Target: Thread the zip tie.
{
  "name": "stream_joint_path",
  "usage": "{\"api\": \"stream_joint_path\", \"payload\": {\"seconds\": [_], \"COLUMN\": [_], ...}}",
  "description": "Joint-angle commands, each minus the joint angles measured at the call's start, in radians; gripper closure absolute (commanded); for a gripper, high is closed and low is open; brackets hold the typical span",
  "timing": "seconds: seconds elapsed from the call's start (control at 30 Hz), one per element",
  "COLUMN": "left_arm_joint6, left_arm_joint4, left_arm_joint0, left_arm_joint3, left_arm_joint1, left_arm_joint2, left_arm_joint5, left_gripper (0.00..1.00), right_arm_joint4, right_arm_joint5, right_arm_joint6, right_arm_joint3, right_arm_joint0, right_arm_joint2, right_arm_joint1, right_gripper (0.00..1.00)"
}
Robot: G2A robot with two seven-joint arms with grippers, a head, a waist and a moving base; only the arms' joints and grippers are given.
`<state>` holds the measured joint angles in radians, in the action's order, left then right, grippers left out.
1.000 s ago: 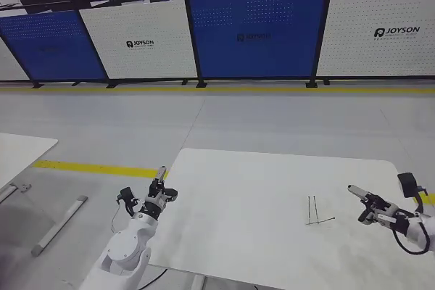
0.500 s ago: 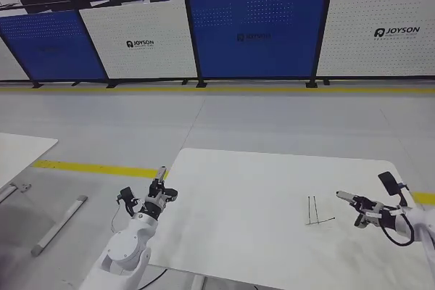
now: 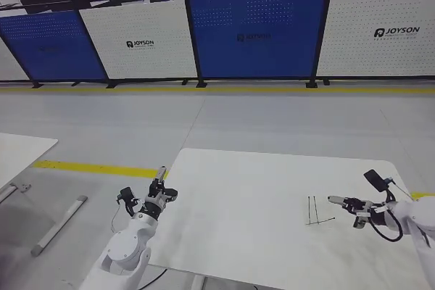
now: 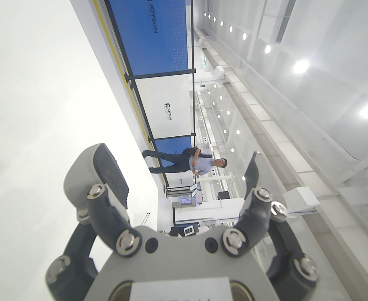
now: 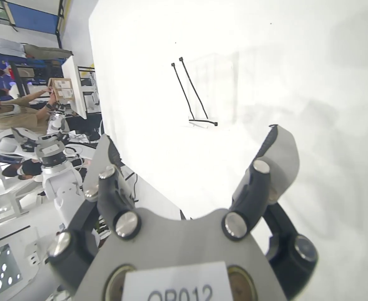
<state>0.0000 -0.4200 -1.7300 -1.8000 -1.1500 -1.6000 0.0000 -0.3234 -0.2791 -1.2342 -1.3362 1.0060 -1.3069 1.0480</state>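
Three thin black zip ties (image 3: 315, 211) lie on the white table (image 3: 254, 188) toward its right side. Two long ones (image 5: 188, 90) rest side by side and a shorter one (image 5: 204, 123) lies across their near ends. My right gripper (image 3: 336, 199) hovers just to the right of them, open with nothing between its fingers, and in the right wrist view the right gripper (image 5: 191, 134) points at the ties. My left gripper (image 3: 160, 175) sits at the table's left edge, far from the ties. In the left wrist view the left gripper (image 4: 177, 155) is open and holds nothing.
A second white table (image 3: 7, 156) stands off to the left across a floor gap. Blue and white panels (image 3: 254, 36) line the back. Apart from the zip ties, the table surface between the two arms is bare.
My right gripper has moved left across the table, closing in on the zip ties. The left arm and the ties have not moved.
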Motion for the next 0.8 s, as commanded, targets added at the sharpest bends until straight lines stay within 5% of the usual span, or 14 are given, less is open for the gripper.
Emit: {"api": "stream_joint_path", "payload": {"seconds": [0.0, 0.07, 0.43, 0.7, 0.77], "left_arm_joint6": [0.000, 0.000, 0.000, 0.000, 0.000], "left_arm_joint4": [0.000, 0.000, 0.000, 0.000, 0.000], "left_arm_joint0": [0.000, 0.000, 0.000, 0.000, 0.000], "left_arm_joint3": [0.000, 0.000, 0.000, 0.000, 0.000], "left_arm_joint1": [0.000, 0.000, 0.000, 0.000, 0.000], "left_arm_joint2": [0.000, 0.000, 0.000, 0.000, 0.000], "left_arm_joint5": [0.000, 0.000, 0.000, 0.000, 0.000], "left_gripper": [0.00, 0.00, 0.00, 0.00, 0.00], "right_arm_joint4": [0.001, -0.002, -0.002, 0.124, 0.112], "right_arm_joint5": [0.019, 0.026, 0.026, 0.170, 0.164], "right_arm_joint6": [-0.041, -0.059, -0.059, -0.090, -0.090], "right_arm_joint3": [0.051, 0.098, 0.098, 0.216, 0.269], "right_arm_joint0": [-0.040, -0.076, -0.076, -0.116, -0.146], "right_arm_joint2": [0.041, 0.068, 0.068, 0.088, 0.106], "right_arm_joint1": [0.005, 0.010, 0.010, 0.020, 0.023], "right_gripper": [0.00, 0.00, 0.00, 0.00, 0.00]}}
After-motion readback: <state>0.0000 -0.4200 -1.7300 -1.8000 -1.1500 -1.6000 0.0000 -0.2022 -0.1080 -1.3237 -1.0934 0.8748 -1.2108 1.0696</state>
